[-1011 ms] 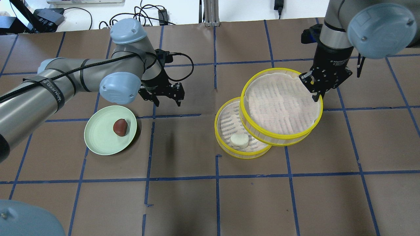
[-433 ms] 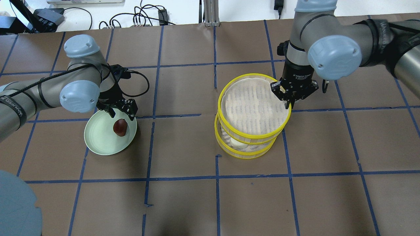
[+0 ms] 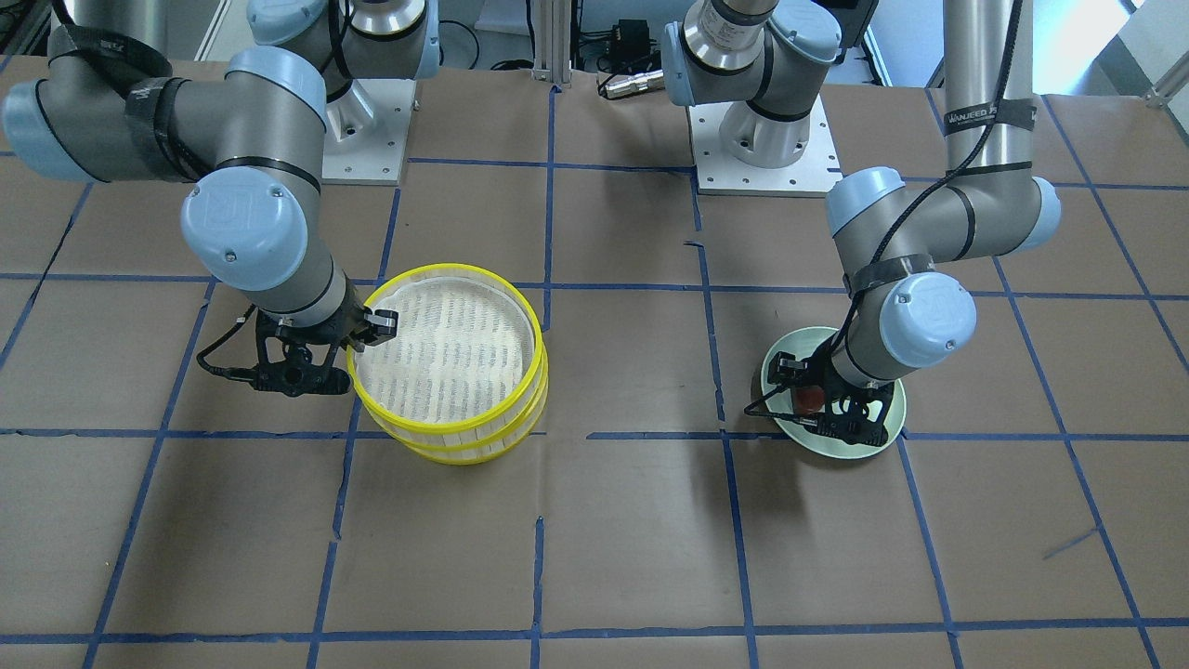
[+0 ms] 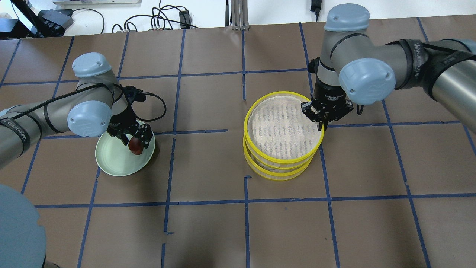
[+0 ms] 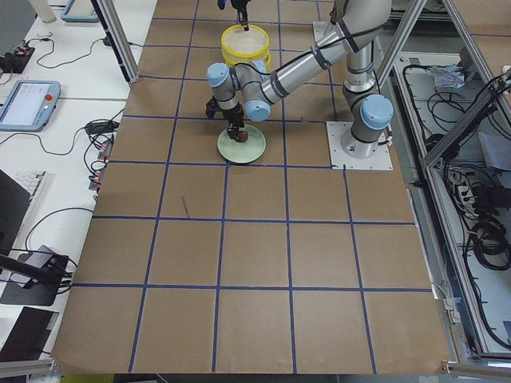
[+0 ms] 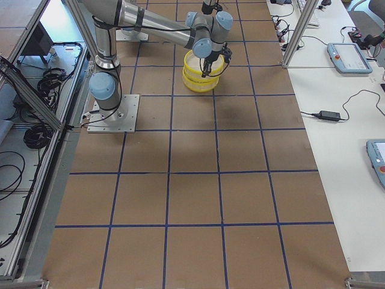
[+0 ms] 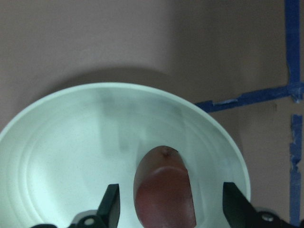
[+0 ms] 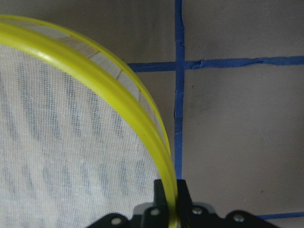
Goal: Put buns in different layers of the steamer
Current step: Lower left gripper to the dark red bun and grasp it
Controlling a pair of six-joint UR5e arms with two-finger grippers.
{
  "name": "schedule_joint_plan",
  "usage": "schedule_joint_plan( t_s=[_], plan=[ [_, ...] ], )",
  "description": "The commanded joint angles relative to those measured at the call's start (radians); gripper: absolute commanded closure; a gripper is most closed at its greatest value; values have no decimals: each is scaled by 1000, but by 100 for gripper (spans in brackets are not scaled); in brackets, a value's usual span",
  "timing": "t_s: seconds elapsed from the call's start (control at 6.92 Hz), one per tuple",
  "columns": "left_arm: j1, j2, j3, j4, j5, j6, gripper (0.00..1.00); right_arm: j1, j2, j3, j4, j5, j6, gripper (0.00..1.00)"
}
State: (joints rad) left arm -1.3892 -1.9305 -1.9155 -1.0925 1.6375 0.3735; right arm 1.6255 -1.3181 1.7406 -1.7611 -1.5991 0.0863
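The steamer's upper layer (image 4: pixel 282 128) sits over the lower layer (image 4: pixel 276 174), nearly in line with it. My right gripper (image 4: pixel 320 124) is shut on the upper layer's yellow rim (image 8: pixel 142 118) at its far right side. The white bun is hidden under the upper layer. The dark reddish-brown bun (image 4: pixel 136 147) lies on the pale green plate (image 4: pixel 111 160). My left gripper (image 4: pixel 135 139) is open and low over the plate, and its fingers (image 7: pixel 110 206) straddle the brown bun (image 7: pixel 164 190) without touching it.
Cables (image 4: pixel 163 18) lie beyond the table's far edge. The two arm bases (image 3: pixel 762 158) stand at the robot's side of the table. Blue tape lines (image 4: pixel 245 201) mark a grid on the brown tabletop.
My right gripper carried the upper layer left and down over the lower layer, covering the white bun. My left gripper moved to the plate and came down around the brown bun.
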Motion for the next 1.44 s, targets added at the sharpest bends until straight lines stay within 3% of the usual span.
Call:
schedule_joint_plan(
  t_s=[0.0,0.14,0.43,0.87,1.3],
  plan=[
    [3,-4,-4,0,2,-4,76,1,4,10,-3,4,1,90],
    [3,-2,6,-3,2,-4,85,1,2,11,-3,4,-2,89],
    [3,28,63,-38,5,-8,85,2,5,16,-1,8,0,86],
    [-54,158,280,-320,-51,-83,85,2,5,39,-44,7,-3,86],
    [-201,281,349,-487,-112,-214,85,1,5,65,-57,8,0,86]
  ],
)
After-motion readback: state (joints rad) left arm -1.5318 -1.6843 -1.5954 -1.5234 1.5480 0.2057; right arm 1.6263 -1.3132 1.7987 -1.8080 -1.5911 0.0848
